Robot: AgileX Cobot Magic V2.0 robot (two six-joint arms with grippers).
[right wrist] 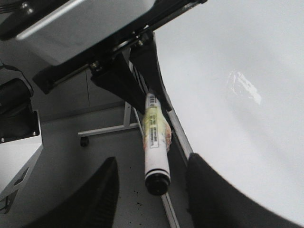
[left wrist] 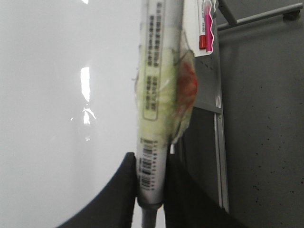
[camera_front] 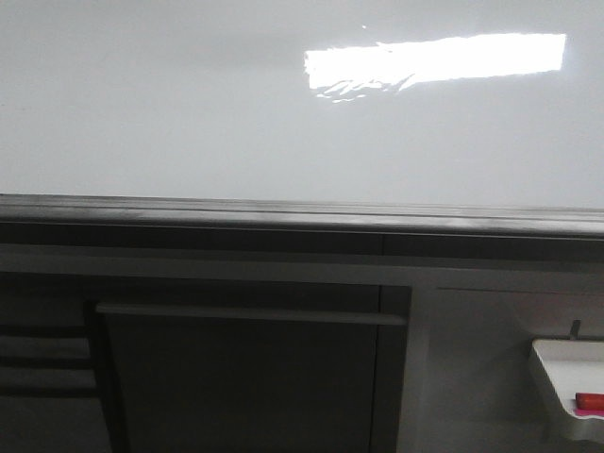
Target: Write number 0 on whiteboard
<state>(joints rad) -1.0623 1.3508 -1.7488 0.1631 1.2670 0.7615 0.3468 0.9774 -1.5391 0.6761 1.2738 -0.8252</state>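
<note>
The whiteboard (camera_front: 189, 104) fills the upper front view, glossy white with a bright glare and a grey edge rail (camera_front: 283, 215). No number 0 shows on it; only faint streaks cross the glare. Neither gripper shows in the front view. My left gripper (left wrist: 151, 164) is shut on a white marker (left wrist: 156, 95) wrapped in yellowish tape, beside the board's edge. In the right wrist view the left gripper (right wrist: 145, 92) holds that marker (right wrist: 154, 137). The marker's black cap (right wrist: 157, 183) points between the spread fingers of my open right gripper (right wrist: 151, 171), untouched.
A small white tray (camera_front: 557, 368) with a red item (camera_front: 590, 399) hangs at the lower right below the board; it also shows in the left wrist view (left wrist: 211, 45). A dark frame with a grey crossbar (camera_front: 250, 313) stands under the rail. A stand leg with a castor (right wrist: 84, 141) rests on the floor.
</note>
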